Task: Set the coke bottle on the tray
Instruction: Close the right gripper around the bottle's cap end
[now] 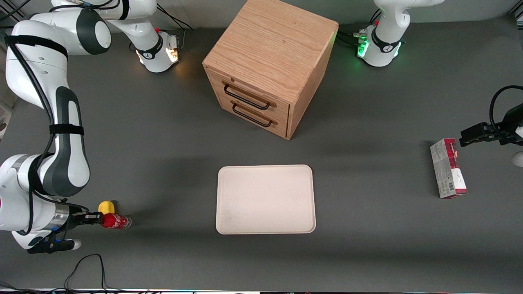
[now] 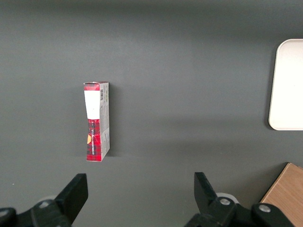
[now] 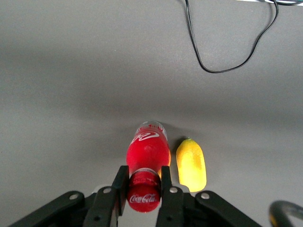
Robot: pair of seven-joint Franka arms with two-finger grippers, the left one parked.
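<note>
The gripper (image 3: 144, 182) is over the table at the working arm's end, its 2 fingers (image 3: 120, 183) pinching the red cap of the coke bottle (image 3: 147, 152) from either side. The bottle stands upright on the grey table (image 1: 163, 171), just beside a yellow lemon-like object (image 3: 191, 163) that sits slightly farther from the front camera. In the front view the bottle (image 1: 115, 221) is at about 9 o'clock from the cream tray (image 1: 265, 199), well apart from it. A wooden 2-drawer cabinet (image 1: 267, 65) stands at 12 o'clock from the tray. A red-and-grey carton (image 1: 448, 168) lies toward the parked arm's end.
</note>
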